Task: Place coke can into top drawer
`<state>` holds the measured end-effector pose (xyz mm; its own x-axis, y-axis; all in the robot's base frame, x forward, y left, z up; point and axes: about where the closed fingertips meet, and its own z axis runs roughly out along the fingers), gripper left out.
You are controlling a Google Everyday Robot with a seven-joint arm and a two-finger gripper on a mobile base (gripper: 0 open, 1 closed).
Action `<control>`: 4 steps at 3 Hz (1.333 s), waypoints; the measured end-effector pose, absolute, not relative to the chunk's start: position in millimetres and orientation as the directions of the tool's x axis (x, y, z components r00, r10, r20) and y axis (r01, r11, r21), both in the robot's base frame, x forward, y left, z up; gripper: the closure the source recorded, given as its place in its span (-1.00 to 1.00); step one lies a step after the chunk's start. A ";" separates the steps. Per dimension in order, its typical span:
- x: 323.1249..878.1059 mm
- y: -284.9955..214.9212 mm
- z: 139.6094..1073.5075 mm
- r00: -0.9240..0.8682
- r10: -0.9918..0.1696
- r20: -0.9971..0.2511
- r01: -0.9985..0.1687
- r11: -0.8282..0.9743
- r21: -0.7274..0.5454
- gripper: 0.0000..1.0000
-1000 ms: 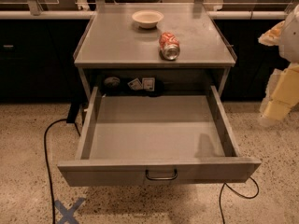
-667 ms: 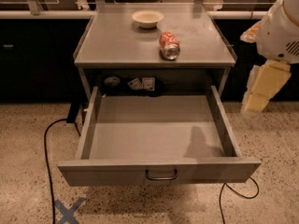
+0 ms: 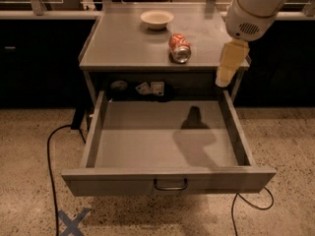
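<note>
The red coke can [image 3: 179,47] lies on its side on top of the grey cabinet [image 3: 123,48], silver end toward me. The top drawer [image 3: 167,149] is pulled fully out below and is empty, its dark loop handle [image 3: 170,185] at the centre of the front panel. My gripper [image 3: 229,65] hangs from the white arm [image 3: 253,9] at the cabinet's right front corner, to the right of the can and apart from it, above the drawer's right rear. It holds nothing that I can see.
A cream shallow bowl [image 3: 156,18] stands at the back of the cabinet top. Small items [image 3: 150,88] sit in the recess behind the drawer. Black cables [image 3: 51,156] run over the speckled floor on both sides. A blue tape cross [image 3: 73,222] marks the floor front left.
My arm and gripper have swung in from the far right to the cabinet's right front corner, now casting a shadow in the drawer. The can, bowl and drawer have not moved.
</note>
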<state>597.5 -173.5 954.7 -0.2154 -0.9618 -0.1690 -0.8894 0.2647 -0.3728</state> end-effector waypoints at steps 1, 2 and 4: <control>659.6 -168.5 948.1 -0.332 -0.925 -0.183 -0.828 0.379 -0.413 -1.00; 659.6 -168.5 948.1 -0.332 -0.925 -0.183 -0.828 0.379 -0.413 -1.00; 721.4 -118.6 967.5 -0.269 -0.899 -0.345 -0.787 0.412 -0.460 -1.00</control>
